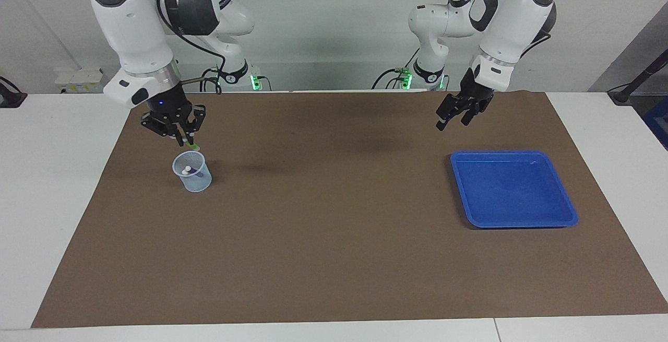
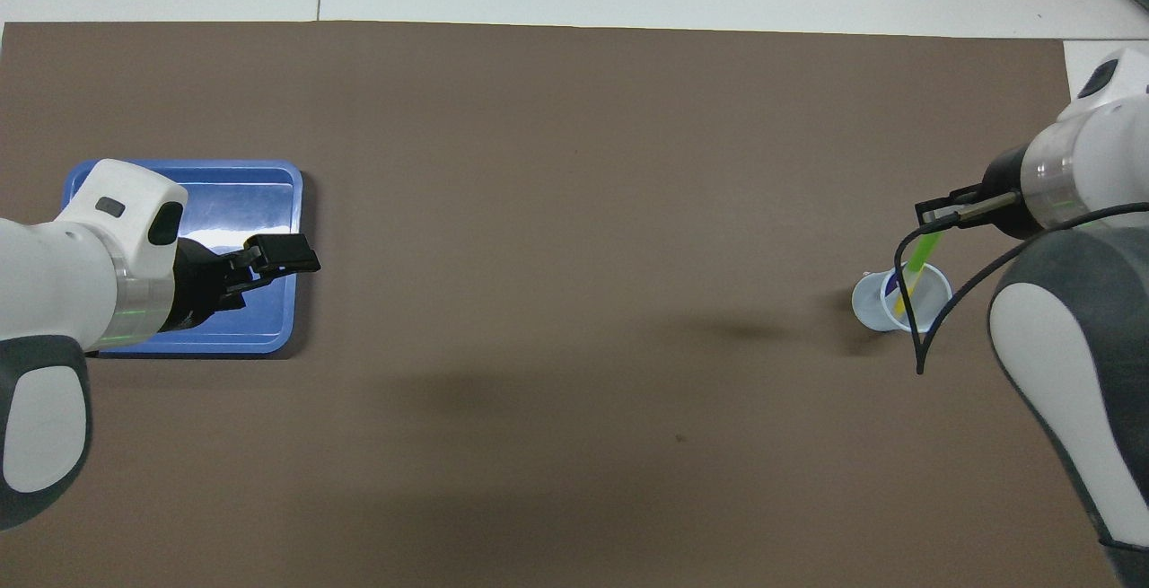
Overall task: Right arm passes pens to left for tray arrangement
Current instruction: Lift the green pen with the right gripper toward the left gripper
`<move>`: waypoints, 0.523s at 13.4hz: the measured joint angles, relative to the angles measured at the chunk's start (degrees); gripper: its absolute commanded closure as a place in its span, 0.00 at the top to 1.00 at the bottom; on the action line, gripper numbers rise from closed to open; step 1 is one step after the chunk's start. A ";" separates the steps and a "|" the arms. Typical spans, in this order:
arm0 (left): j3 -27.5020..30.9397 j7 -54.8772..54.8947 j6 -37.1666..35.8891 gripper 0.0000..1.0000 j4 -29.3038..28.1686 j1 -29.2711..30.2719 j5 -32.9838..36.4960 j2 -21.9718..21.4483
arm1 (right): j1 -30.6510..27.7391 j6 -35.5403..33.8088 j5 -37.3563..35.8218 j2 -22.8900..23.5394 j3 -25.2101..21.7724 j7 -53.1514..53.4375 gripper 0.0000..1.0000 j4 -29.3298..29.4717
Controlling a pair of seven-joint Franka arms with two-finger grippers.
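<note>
The right end effector (image 1: 189, 142) hangs just over the cup (image 1: 192, 172) at the right arm's end of the counter, its fingertips pinched on the upper end of the green pen (image 2: 921, 256); the pen slants down so that its lower end is above the cup's mouth. The cup is a small translucent pale-blue one standing upright on the mat, and in it are the purple pen (image 1: 195, 168) and the yellow pen (image 2: 905, 293), pale ends showing near the rim. Toward the left arm's end, the left end effector (image 1: 453, 119) waits in the air with its fingers spread wide and nothing between them; it is above the tray's edge nearer the middle of the counter. The tray (image 1: 514, 188) is bright blue, shallow, with rounded corners and a raised rim, and lies flat with only its bare floor showing. Cup and tray are well apart. A brown mat (image 1: 334, 237) covers most of the white counter (image 1: 57, 175). A pale wall (image 1: 334, 23) rises where the arms' bases stand, with green lights glowing at the bases.
</note>
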 measured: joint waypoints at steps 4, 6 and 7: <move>-0.39 -3.53 0.04 1.00 0.01 -0.08 -1.49 0.00 | 2.16 1.26 8.20 -0.03 2.13 11.20 0.00 2.05; -0.57 -7.79 0.08 1.00 0.01 -0.11 -4.84 0.00 | 2.80 3.53 13.17 -0.03 2.32 17.84 0.00 2.04; -0.61 -10.91 0.21 1.00 0.02 -0.12 -7.01 -0.01 | 3.49 5.99 14.94 -0.01 2.32 20.91 0.00 1.76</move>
